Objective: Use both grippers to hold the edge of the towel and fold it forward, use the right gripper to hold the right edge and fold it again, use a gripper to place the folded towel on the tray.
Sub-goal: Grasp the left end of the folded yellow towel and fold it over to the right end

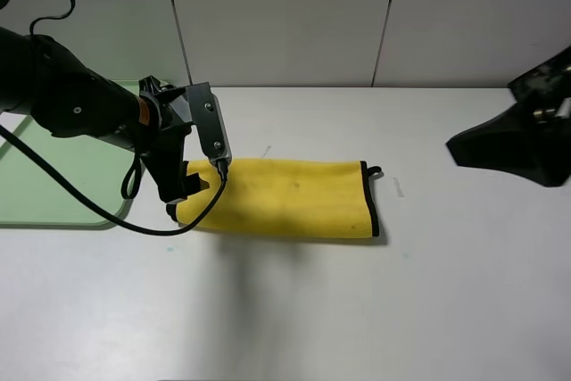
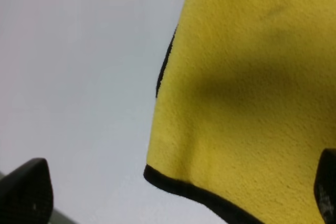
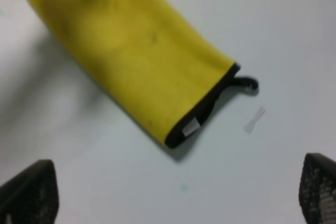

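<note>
Exterior high view: towel (image 1: 285, 198) folded into a long strip, laid flat on the white bench (image 1: 294, 310).
Tray (image 1: 62, 176): set at bench left, near the towel's left end.
Left tool (image 1: 183, 195): released, jaws spread above the towel's left end.
Right tool (image 3: 173, 192): released, nothing gripped, held well apart from the towel.

A small pale scrap (image 3: 254, 119) lies on the white table (image 1: 357, 310).

Yellow towel (image 1: 285, 198), folded into a flat strip (black loop (image 1: 375, 169) at right end), lies mid-tabletop; pale green tray (image 1: 53, 185) at left edge.
</note>
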Robot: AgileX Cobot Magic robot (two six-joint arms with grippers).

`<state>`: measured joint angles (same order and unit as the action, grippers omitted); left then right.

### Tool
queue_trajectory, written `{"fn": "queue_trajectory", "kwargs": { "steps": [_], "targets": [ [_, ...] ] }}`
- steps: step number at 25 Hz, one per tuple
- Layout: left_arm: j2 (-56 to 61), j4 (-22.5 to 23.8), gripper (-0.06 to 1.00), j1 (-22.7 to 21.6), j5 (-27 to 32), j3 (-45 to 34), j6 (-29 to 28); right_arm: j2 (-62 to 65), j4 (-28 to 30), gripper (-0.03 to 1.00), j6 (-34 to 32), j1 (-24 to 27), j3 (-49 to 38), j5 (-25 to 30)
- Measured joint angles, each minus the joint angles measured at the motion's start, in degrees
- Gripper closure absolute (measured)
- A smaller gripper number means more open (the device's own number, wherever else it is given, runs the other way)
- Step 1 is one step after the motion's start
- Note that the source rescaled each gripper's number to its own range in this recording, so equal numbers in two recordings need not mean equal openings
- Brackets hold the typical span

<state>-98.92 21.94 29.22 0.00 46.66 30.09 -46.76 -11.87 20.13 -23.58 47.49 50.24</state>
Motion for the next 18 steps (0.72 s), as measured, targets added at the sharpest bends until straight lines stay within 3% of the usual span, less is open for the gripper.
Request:
{"fn": "queue_trajectory", "kwargs": {
  "steps": [8, 18],
  "targets": [
    [0.0, 0.0, -0.06, 0.0, 0.0, 0.0, -0.07, 25.17, -1.54, -0.03, -5.77, 0.0, -1.08, 8.72],
    [0.0, 0.0, -0.06, 0.0, 0.0, 0.0, -0.19, 46.0, -0.76, -0.03, -11.0, 0.0, -14.37, 9.41]
  ]
}}
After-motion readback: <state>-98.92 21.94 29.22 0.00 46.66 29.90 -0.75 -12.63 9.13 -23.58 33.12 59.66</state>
